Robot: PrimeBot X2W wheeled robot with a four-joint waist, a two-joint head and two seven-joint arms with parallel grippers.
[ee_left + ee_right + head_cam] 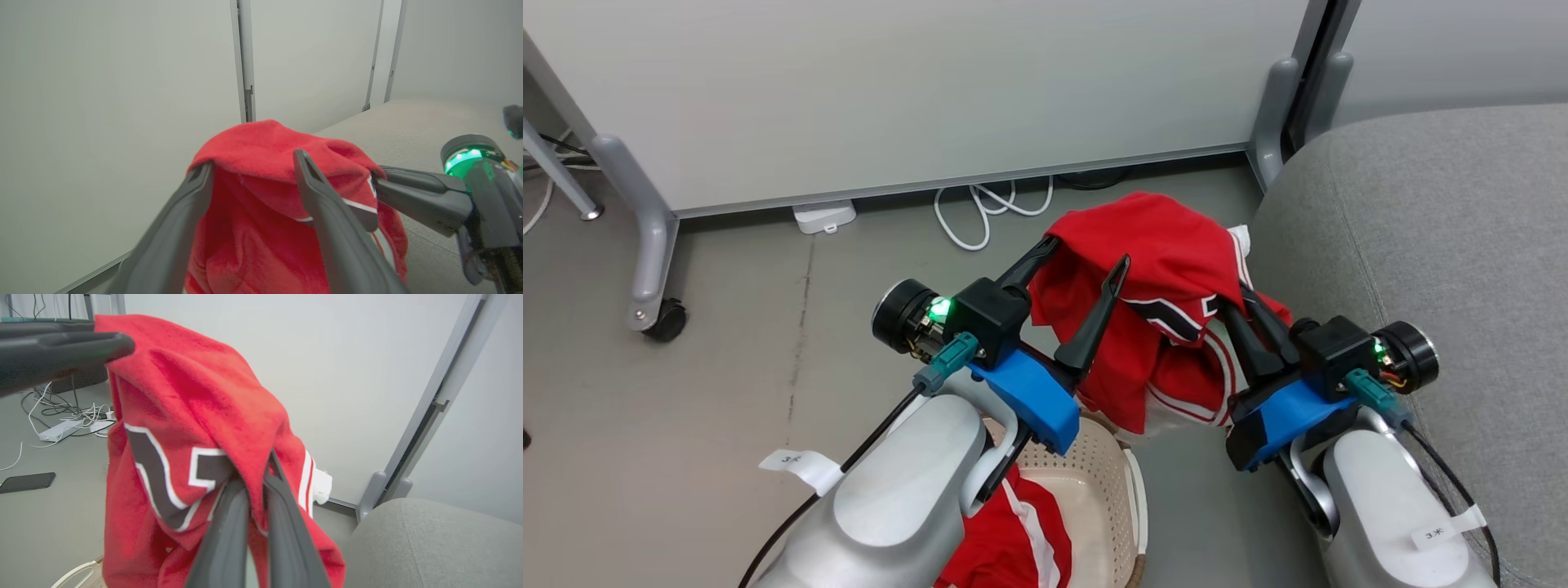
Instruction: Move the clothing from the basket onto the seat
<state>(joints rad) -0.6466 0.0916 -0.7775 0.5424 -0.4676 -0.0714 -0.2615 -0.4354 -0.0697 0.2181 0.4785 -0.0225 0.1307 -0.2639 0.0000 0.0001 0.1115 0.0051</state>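
A red garment (pixel 1168 245) of the clothing, with white stripes and black trim, hangs in the air above the floor between the basket (pixel 1131 482) and the grey seat (pixel 1445 229). My right gripper (pixel 1241 300) is shut on its striped edge, fingers pinching fabric (pixel 196 388) in the right wrist view. My left gripper (pixel 1086 255) is open; the cloth (pixel 261 147) drapes over its far fingertip, while the near finger stands free in front. A second red garment (pixel 996 547) lies in the basket, partly hidden under my left forearm.
White partition panels on grey wheeled feet (pixel 654 302) stand behind the work. A white cable (pixel 980 216) and a power block (pixel 823 216) lie on the floor below them. A dark phone (pixel 26 482) rests on the floor. The seat (pixel 429 543) fills the right side.
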